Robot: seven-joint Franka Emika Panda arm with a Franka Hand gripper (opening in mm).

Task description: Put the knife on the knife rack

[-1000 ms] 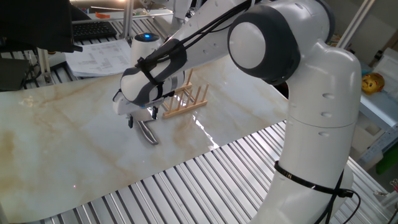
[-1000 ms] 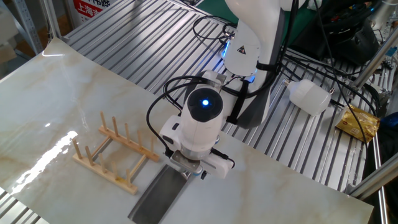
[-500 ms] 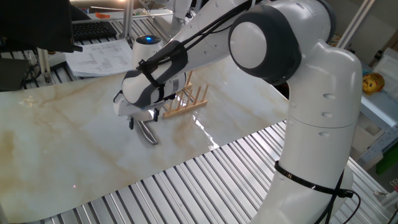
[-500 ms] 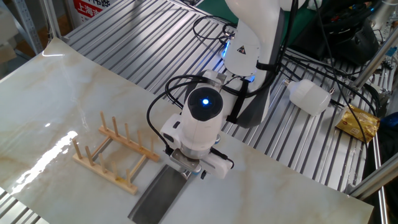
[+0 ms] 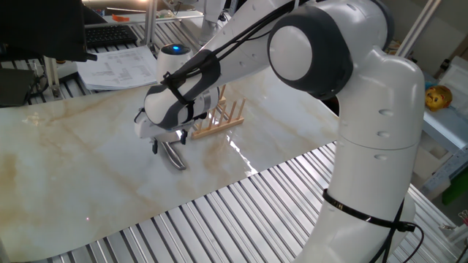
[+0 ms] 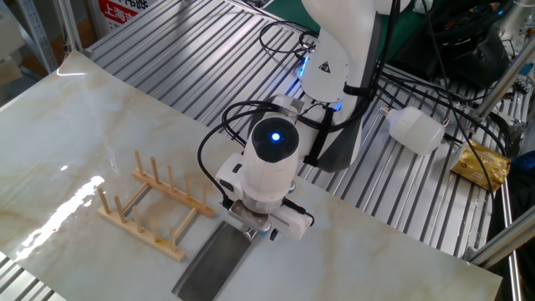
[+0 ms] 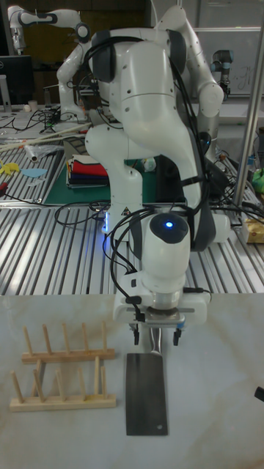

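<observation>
Flat on the pale marble-look tabletop (image 7: 213, 410): broad silver-grey steel cleaver (image 7: 146, 392), just beside the small light-wood rack of upright dowel pegs (image 7: 62, 370), not touching it. Directly over the cleaver's shiny rounded handle: white 2-finger gripper (image 7: 156, 336), fingers spread either side, not clamped on it.
</observation>
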